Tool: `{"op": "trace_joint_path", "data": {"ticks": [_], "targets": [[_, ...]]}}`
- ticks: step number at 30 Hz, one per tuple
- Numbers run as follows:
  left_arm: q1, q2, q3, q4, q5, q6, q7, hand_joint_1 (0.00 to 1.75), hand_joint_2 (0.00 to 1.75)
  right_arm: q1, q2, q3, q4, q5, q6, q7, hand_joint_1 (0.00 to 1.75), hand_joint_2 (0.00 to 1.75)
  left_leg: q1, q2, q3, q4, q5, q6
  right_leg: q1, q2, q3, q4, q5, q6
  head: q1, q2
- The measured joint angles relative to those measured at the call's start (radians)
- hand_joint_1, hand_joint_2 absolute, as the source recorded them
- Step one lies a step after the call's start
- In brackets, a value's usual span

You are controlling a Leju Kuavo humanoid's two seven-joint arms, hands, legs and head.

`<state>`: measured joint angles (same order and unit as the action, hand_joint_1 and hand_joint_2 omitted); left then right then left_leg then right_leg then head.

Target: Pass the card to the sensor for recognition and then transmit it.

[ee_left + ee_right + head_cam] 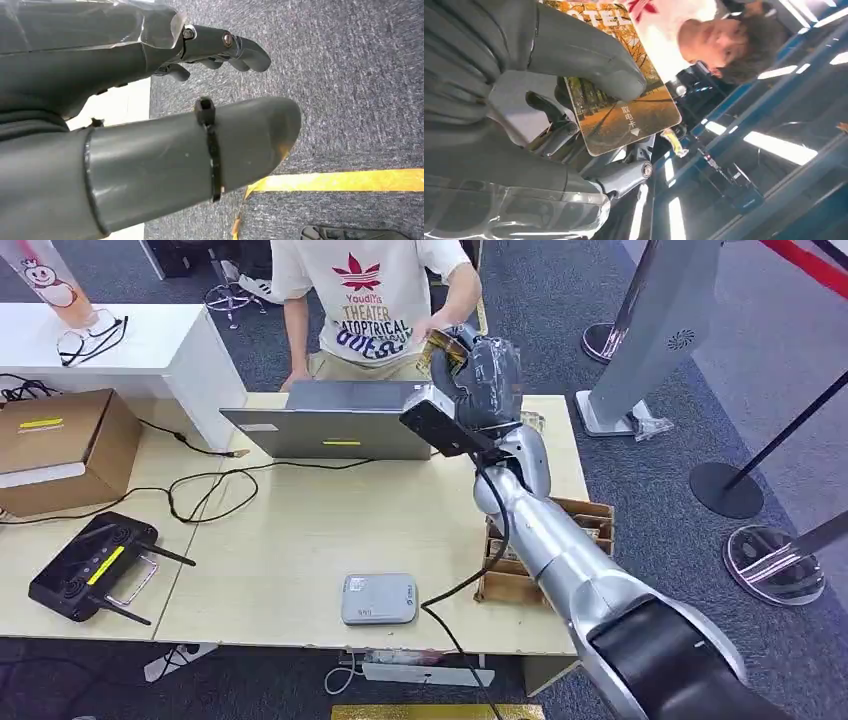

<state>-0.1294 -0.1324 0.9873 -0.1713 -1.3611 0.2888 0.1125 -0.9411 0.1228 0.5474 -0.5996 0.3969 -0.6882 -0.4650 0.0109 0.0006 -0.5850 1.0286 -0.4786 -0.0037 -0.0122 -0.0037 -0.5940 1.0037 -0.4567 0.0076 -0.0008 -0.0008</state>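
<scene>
the hotel key card, printed with an autumn avenue, is sitting pinched in the right hand, the thick thumb pressing its face against the darker fingers behind, with its free end jutting out. it is probably light, thin, stiff and glossy, so likely to slide; gripping flat across both faces near one end seems safest. in the head view that right hand is reaching over the table towards a person in a white t-shirt, above the laptop. a wooden organiser box is lying under the forearm, its contents unclear. the left hand is hanging over carpet, fingers apart, holding nothing.
</scene>
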Motion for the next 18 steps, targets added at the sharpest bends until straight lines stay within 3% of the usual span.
{"op": "trace_joint_path", "data": {"ticks": [17,18], "targets": [[-0.003,0.0,-0.018,0.0,-0.009,0.001,0.0,0.0,0.0,-0.03,0.0,-0.063,0.114,0.375,-0.002,0.129,1.75,1.75,0.0,0.0,0.0,0.0,0.0,0.0,0.0,0.0,0.0,0.0,0.0,0.0,0.0,0.0],[-0.003,0.0,-0.021,0.0,-0.009,0.001,0.0,0.0,0.0,-0.03,0.0,-0.069,0.116,0.391,-0.002,0.131,0.56,1.75,0.0,0.0,0.0,0.0,0.0,0.0,0.0,0.0,0.0,0.0,0.0,0.0,0.0,0.0]]}}
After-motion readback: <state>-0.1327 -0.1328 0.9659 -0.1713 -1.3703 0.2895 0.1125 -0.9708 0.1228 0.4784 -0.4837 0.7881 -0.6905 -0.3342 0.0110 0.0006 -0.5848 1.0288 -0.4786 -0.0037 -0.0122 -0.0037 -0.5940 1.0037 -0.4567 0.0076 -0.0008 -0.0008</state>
